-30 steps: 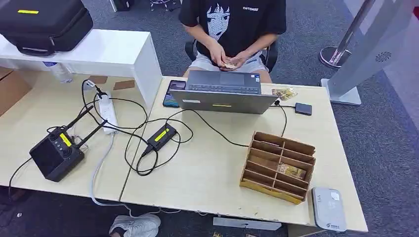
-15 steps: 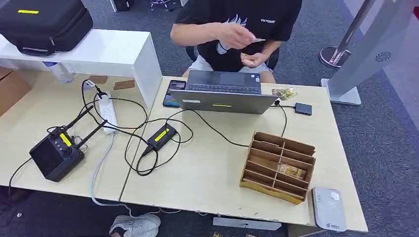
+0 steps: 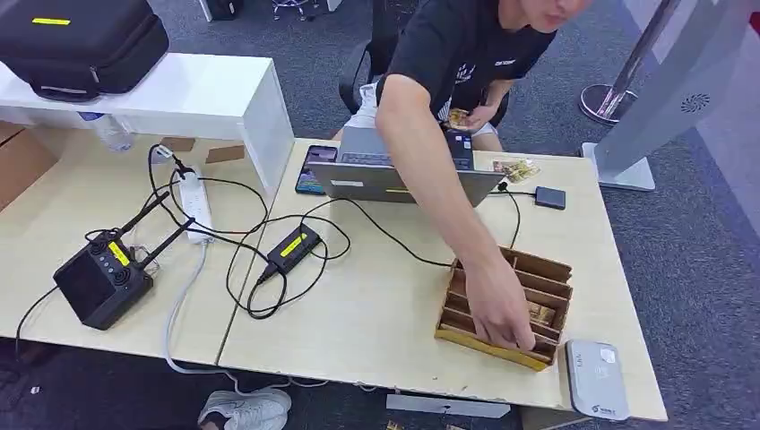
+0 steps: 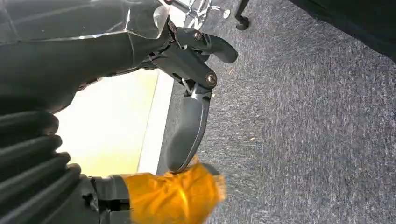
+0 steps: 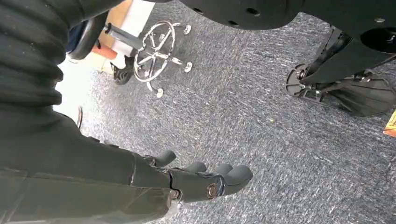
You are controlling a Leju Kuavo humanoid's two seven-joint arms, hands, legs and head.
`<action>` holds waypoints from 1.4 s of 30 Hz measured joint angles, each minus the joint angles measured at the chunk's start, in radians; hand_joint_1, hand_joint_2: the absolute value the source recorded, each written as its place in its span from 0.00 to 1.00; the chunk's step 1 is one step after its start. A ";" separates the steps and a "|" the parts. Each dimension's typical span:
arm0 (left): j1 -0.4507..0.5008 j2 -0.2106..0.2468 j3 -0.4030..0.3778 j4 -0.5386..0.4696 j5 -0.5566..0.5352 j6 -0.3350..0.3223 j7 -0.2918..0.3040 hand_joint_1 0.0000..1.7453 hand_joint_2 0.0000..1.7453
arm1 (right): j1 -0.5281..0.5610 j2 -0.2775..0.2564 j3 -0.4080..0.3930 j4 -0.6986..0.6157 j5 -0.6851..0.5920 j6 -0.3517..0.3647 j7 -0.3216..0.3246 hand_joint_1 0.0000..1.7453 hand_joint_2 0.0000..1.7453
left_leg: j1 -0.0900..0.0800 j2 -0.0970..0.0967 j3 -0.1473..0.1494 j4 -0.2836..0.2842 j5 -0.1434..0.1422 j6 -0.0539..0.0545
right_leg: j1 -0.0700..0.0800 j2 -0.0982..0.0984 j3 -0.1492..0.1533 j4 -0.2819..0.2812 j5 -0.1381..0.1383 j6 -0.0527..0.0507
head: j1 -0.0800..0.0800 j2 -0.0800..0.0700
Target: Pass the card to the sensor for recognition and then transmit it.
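From the head view, a person's hand point(image 3: 498, 311) reached into the slotted cardboard box point(image 3: 548, 269), where a card point(image 3: 541, 313) lay beside a flat white sensor point(image 3: 596, 378). At the left wrist, the left hand point(image 4: 189, 88) hung loose above grey carpet point(image 4: 317, 116), holding nothing. At the right wrist, the right hand point(image 5: 196, 179) did likewise, fingers apart.

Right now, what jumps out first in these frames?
A person's arm reaches across the table over the laptop, the hand in the front slots of the cardboard organizer at the near right. A white card reader lies just beside it at the table's corner. Both robot hands, left and right, hang empty over grey carpet.
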 joint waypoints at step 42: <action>0.000 0.000 0.000 0.000 -0.005 -0.005 0.001 0.00 1.00 | 0.000 0.001 -0.003 0.000 0.013 0.001 0.000 0.00 1.00 | 0.000 0.000 0.000 0.000 0.000 0.000 | 0.000 0.000 0.000 0.000 0.000 0.000 | 0.000 0.000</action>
